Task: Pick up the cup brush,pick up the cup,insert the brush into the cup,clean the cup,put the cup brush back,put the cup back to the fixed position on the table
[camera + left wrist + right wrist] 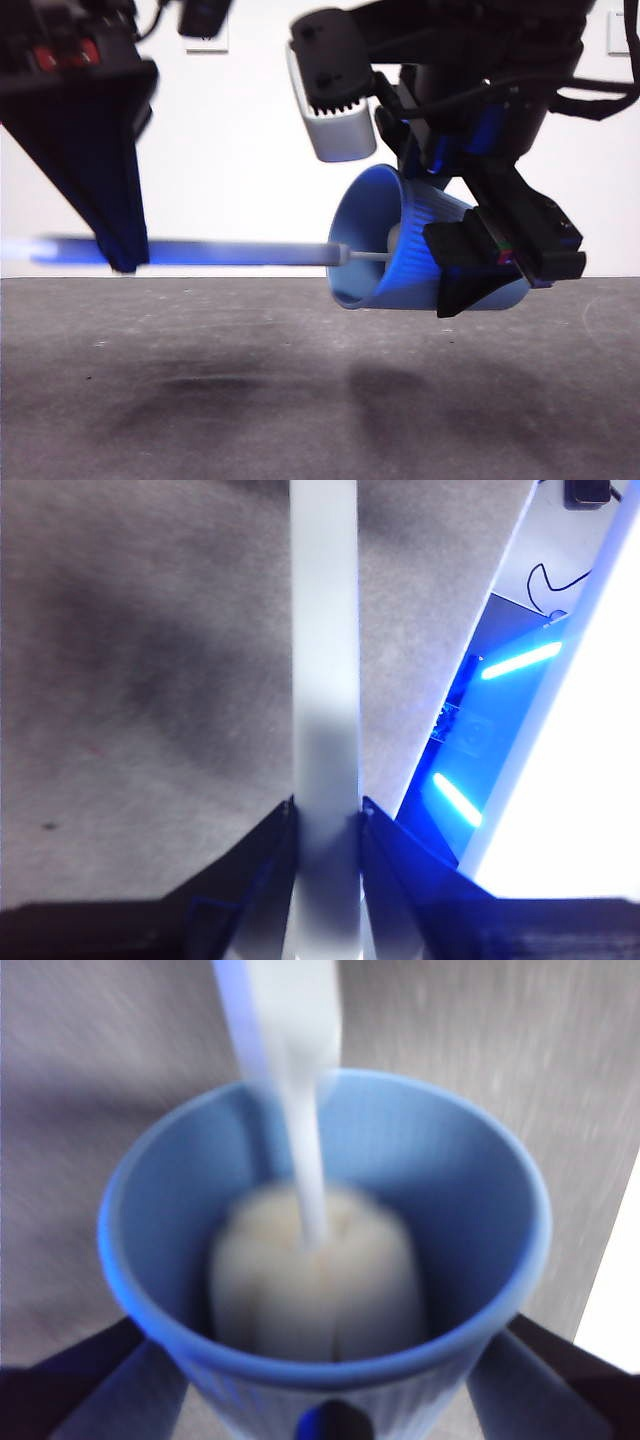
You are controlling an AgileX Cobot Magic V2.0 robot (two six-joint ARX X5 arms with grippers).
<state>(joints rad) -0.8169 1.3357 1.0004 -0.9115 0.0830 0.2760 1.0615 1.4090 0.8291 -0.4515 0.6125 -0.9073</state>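
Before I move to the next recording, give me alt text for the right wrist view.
The cream sponge head of the cup brush sits deep inside the blue cup, its pale handle rising out past the rim. The right tool clamps the cup from both sides above the grey table; the picture is blurred.

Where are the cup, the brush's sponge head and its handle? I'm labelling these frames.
cup (400,225): front view, ribbed blue side wall near the rim.
sponge head (320,1295): right wrist view, cream top face inside the cup.
handle (240,252): front view, mid-shaft.

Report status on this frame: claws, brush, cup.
Left claw shut on slim grey-handled sponge brush. Right claw shut on ribbed blue plastic cup, tipped sideways above table. Sponge head inside cup. Nothing obstructing.
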